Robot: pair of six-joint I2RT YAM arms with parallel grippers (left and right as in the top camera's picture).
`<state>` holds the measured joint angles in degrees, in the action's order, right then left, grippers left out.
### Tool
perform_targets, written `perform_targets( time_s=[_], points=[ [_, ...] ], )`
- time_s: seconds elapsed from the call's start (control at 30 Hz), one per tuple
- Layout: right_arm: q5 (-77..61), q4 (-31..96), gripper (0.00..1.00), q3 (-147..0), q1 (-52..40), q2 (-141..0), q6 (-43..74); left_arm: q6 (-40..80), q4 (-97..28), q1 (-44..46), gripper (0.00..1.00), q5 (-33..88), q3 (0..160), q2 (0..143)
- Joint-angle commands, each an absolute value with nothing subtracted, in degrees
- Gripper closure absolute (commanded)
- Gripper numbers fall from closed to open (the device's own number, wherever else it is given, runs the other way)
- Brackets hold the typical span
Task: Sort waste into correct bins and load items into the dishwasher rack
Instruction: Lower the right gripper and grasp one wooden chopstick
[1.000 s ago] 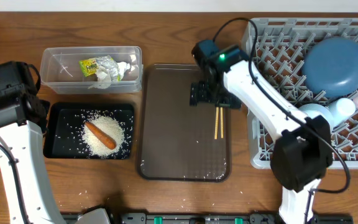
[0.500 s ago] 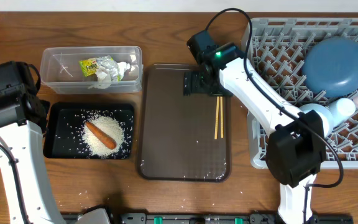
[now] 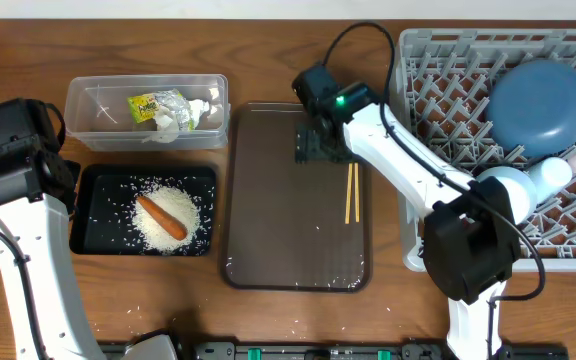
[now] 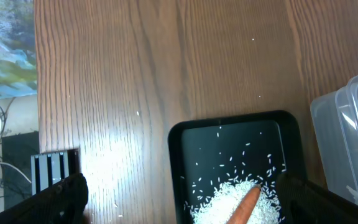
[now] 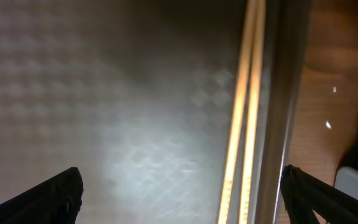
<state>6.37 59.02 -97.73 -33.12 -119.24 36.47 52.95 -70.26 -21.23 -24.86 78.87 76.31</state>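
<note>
The chopsticks (image 3: 351, 192) (image 5: 244, 124) lie side by side along the right rim of the brown serving tray (image 3: 288, 240). My right gripper (image 3: 322, 147) (image 5: 182, 199) hovers open over the tray's far end, above the chopsticks' far part, holding nothing. Rice (image 3: 173, 222) (image 4: 225, 198) and a carrot (image 3: 160, 217) (image 4: 246, 205) lie in the black tray (image 3: 93, 215) (image 4: 229, 134). The wrapper (image 3: 151, 103) and crumpled paper (image 3: 180, 120) are in the clear tub (image 3: 98, 125). My left gripper (image 3: 58, 172) (image 4: 179, 205) stands open and empty over the black tray's left edge.
The grey dishwasher rack (image 3: 448, 70) fills the right side and holds the blue plate (image 3: 540, 108), a light-blue bowl (image 3: 503, 183) and two white cups (image 3: 551, 172). A few stray rice grains lie on the wood near the front edge (image 3: 143, 312).
My right gripper has shifted left and toward the tray's far end, still above the chopsticks' far part. The left arm has not moved.
</note>
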Motion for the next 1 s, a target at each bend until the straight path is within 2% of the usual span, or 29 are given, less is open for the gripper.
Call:
perform_targets(
  time_s=[0.0, 0.17, 0.27, 0.33, 0.43, 0.77, 0.87, 0.97],
  points=[
    [6.3, 57.8, 0.01, -93.5, -32.9, -120.1, 39.4, 53.9, -70.5, -21.5, 0.01, -26.2, 78.9, 76.4],
    [3.0, 56.7, 0.07, -92.9, -33.2, -120.1, 39.3, 53.9, -70.5, -21.5, 0.01, -26.2, 78.9, 76.4],
    [3.0, 55.2, 0.19, -92.8, -33.4, -120.5, 39.0, 53.9, -70.5, -21.5, 0.01, -26.2, 78.9, 76.4],
    [3.0, 54.8, 0.2, -92.8, -33.5, -121.2, 38.9, 53.9, -70.5, -21.5, 0.01, -26.2, 78.9, 76.4],
    [2.7, 55.1, 0.11, -92.8, -33.5, -123.0, 38.9, 53.9, -70.5, -21.5, 0.01, -26.2, 78.9, 76.4],
    [2.8, 55.2, 0.12, -92.8, -33.0, -126.4, 38.7, 53.9, -70.5, -21.5, 0.01, -26.2, 78.9, 76.4],
    [2.8, 55.0, 0.14, -92.8, -33.0, -126.7, 38.7, 53.9, -70.5, -21.5, 0.01, -26.2, 78.9, 76.4],
    [2.8, 55.0, 0.24, -92.8, -33.1, -126.7, 38.7, 53.9, -70.5, -21.5, 0.01, -26.2, 78.9, 76.4]
  ],
)
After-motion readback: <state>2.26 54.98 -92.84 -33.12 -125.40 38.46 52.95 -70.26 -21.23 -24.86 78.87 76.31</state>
